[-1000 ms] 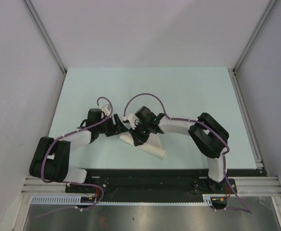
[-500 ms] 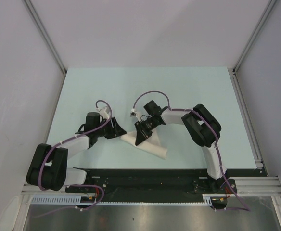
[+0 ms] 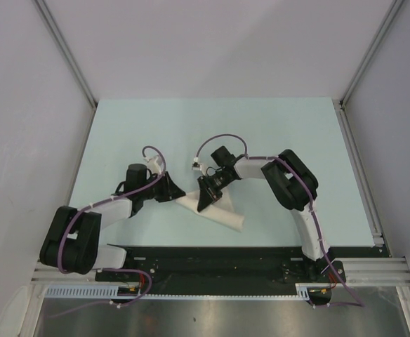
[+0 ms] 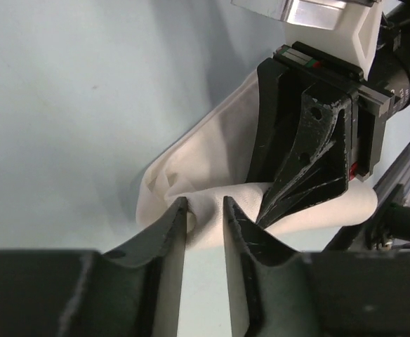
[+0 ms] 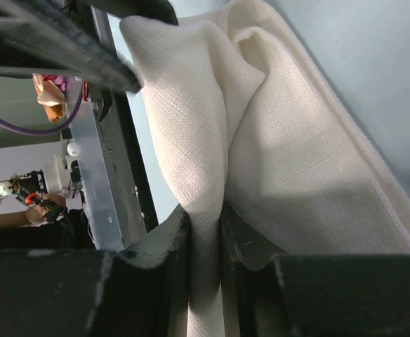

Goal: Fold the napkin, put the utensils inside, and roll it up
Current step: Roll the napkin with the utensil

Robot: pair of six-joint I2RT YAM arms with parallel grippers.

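Note:
The white napkin (image 3: 222,214) lies bunched in a long roll near the front middle of the table. My right gripper (image 3: 205,202) is shut on a raised fold of it; in the right wrist view the cloth (image 5: 275,140) is pinched between the fingers, with the gripper (image 5: 205,221) low over it. My left gripper (image 3: 180,196) is at the roll's left end. In the left wrist view its tips (image 4: 205,210) close on a bump of napkin (image 4: 212,158), right beside the right gripper (image 4: 310,140). The dark utensil is hidden or out of view.
The pale green tabletop (image 3: 212,133) is walled by white panels on the left, back and right. A black rail (image 3: 219,260) with the arm bases runs along the near edge, close to the napkin.
The right arm has folded its elbow back and its gripper has turned in place on the napkin. The left arm has barely moved. The napkin has barely moved.

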